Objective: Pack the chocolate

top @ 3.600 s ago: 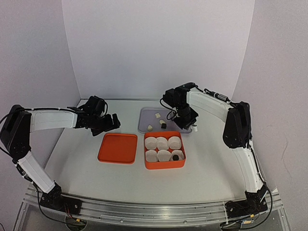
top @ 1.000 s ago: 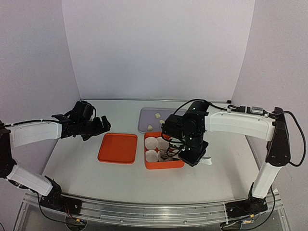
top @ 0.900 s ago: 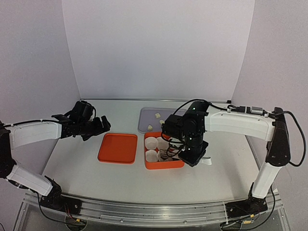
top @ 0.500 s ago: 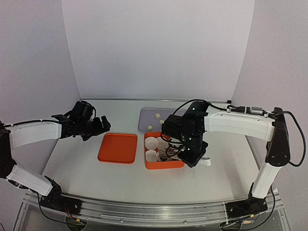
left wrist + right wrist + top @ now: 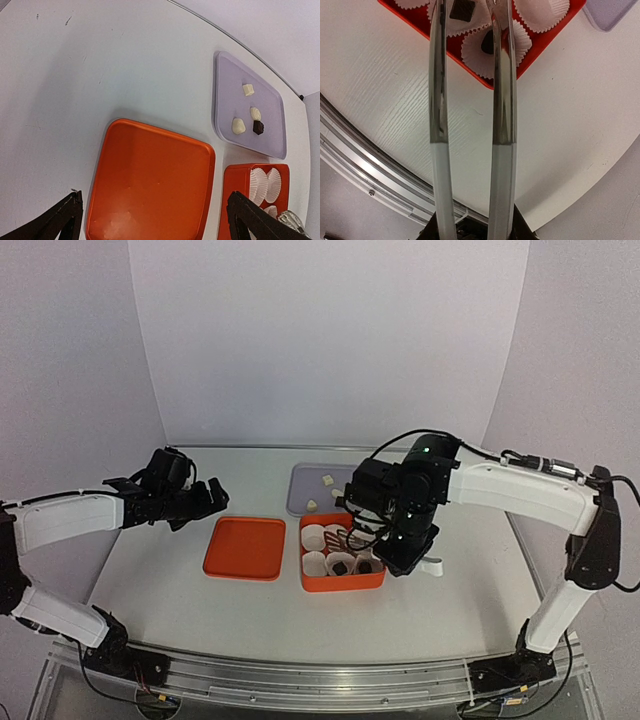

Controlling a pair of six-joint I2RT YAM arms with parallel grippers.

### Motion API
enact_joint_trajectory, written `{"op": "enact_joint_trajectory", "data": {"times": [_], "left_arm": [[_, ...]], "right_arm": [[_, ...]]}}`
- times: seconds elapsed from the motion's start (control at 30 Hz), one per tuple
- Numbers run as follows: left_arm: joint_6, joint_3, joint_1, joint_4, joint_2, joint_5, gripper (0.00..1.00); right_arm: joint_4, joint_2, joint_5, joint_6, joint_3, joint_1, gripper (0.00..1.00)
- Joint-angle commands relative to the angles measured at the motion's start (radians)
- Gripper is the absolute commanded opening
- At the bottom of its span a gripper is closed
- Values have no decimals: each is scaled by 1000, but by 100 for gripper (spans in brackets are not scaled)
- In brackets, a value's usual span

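Right jaws apart, lifted; second dark chocolate [image 5: 340, 564] now in box [image 5: 335, 586].

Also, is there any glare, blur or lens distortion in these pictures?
Top external: soft even light, no glare, faint shadows. Left wrist: the table edge bows, a wide-lens effect. Right wrist: the shiny tongs in the right hand mirror the orange box.

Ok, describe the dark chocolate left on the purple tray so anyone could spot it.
Look to the lavender tray beyond the orange box of paper cups. Three cream lumps lie on it; the dark chocolate sits close beside one, and it alone is brown-black.
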Motion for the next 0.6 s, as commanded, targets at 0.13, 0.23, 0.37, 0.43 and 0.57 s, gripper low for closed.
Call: {"op": "enact_joint_trajectory", "data": {"times": [0.13, 0.23, 0.37, 0.43, 0.57], "left_arm": [[5, 33, 3, 2, 32, 32, 100], [8, 44, 3, 24, 66, 53, 100], [17, 74, 3, 39, 123, 67, 100], [25, 94, 3, 33, 154, 67, 100], [38, 127, 3, 22, 199, 65, 100]], "right_arm": [[-125, -8, 113, 10, 240, -46, 28], [-123, 74, 108, 3, 328, -114, 28], [-126, 202, 102, -25, 433, -197, 28], [-132, 272, 93, -41, 487, -234, 28], [-143, 393, 89, -105, 584, -267, 29]]}}
